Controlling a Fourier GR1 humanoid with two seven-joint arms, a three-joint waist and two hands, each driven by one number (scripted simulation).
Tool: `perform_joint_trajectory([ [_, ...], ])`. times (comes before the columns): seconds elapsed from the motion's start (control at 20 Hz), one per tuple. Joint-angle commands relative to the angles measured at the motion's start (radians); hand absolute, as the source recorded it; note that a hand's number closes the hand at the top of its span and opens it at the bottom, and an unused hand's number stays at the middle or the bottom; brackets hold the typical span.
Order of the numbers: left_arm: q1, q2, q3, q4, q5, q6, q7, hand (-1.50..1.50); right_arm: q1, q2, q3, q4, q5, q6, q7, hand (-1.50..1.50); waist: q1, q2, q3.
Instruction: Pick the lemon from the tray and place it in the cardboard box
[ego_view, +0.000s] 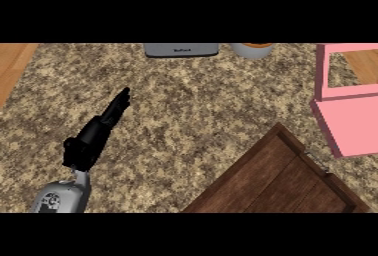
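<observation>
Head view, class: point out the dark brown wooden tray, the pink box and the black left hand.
dark brown wooden tray (284, 184), head view, bare floor planks.
pink box (348, 124), head view, broad pink side panel.
black left hand (92, 137), head view, palm.

Speckled granite counter; grey appliance at far edge.

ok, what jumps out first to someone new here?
The dark brown wooden tray fills the lower right corner, with the pink open box just above it at the right edge. At the left, the black left robot hand points its straight fingers up over the speckled counter.
</observation>
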Motion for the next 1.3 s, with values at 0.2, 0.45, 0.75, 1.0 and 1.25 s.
perform_joint_trajectory([
  [0.2,-0.049,0.005,0.024,0.094,0.002,-0.025,-0.080,0.00,-0.063,-0.015,-0.226,0.006,-0.136,0.176,0.195,1.50,0.029,0.008,0.000],
  [0.45,-0.004,-0.021,-0.018,0.013,-0.021,-0.017,-0.041,0.00,-0.253,-0.085,-0.154,0.077,-0.073,0.195,0.344,1.50,0.046,0.008,0.002],
  [0.75,0.025,-0.028,-0.031,-0.015,-0.021,-0.033,-0.049,0.00,-0.468,-0.149,-0.055,0.176,-0.071,0.215,0.463,1.50,0.055,0.009,0.002],
  [1.0,-0.055,-0.007,0.031,0.050,0.004,-0.054,-0.022,0.00,-0.583,-0.127,0.008,0.161,-0.042,0.229,0.569,1.50,0.044,0.008,0.002],
  [1.25,-0.027,-0.068,-0.044,0.053,-0.071,0.001,-0.048,0.00,-0.767,-0.155,0.161,0.397,0.122,0.110,0.502,1.50,0.058,0.011,0.002],
])
